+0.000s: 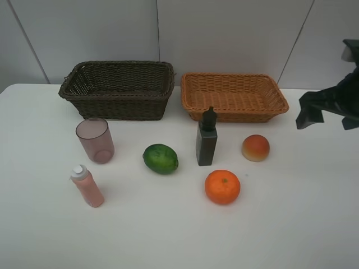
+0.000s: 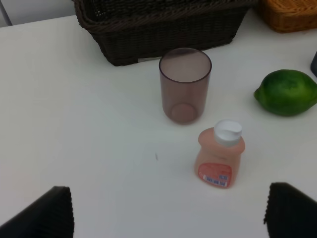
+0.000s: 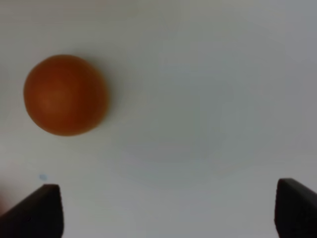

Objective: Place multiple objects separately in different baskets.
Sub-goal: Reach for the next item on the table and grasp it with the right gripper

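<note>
white tabletop (image 1: 50, 235) under a pale panelled wall (image 1: 224, 33) holds everything. at the back sit the dark brown wicker basket (image 1: 118, 106) and the light orange-tan wicker basket (image 1: 252, 115), nothing showing inside either. in front, all apart: translucent mauve cup (image 1: 95, 140), pink bottle with white cap (image 1: 87, 186), green lime (image 1: 160, 158), dark grey square bottle (image 1: 206, 143), red-yellow peach (image 1: 256, 148), round orange (image 1: 222, 186). left gripper (image 2: 171, 213), jaws spread wide and empty, hangs short of the pink bottle; right gripper (image 3: 168, 208) is likewise spread, holding nothing. a first pick seems due: centre the jaws over one fruit, come straight down, close gently so it cannot roll away.
</note>
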